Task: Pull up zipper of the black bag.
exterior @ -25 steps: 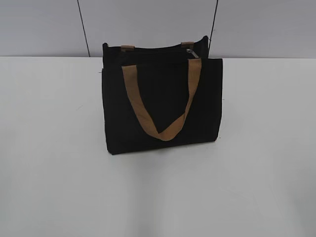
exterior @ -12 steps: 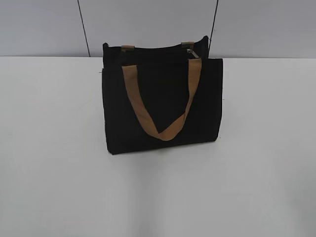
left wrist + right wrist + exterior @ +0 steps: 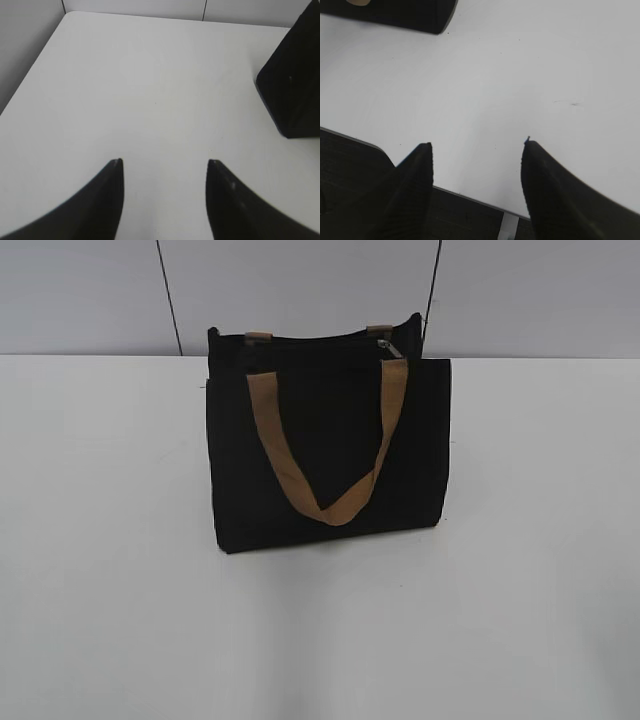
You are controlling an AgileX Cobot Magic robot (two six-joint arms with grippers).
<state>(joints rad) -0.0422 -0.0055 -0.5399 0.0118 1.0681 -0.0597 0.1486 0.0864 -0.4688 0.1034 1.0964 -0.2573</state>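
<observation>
The black bag stands upright on the white table, toward the back middle. A tan strap handle hangs down its front. The zipper runs along the top edge, with a small silver pull tab near the right end. Neither gripper shows in the exterior view. In the left wrist view my left gripper is open and empty over bare table, with a corner of the bag far to its right. In the right wrist view my right gripper is open and empty at the table's near edge, with the bag's bottom far off at the top left.
A grey panelled wall rises behind the table. The table's front edge runs under my right gripper, with dark floor below it. The table's left edge and rounded corner show in the left wrist view.
</observation>
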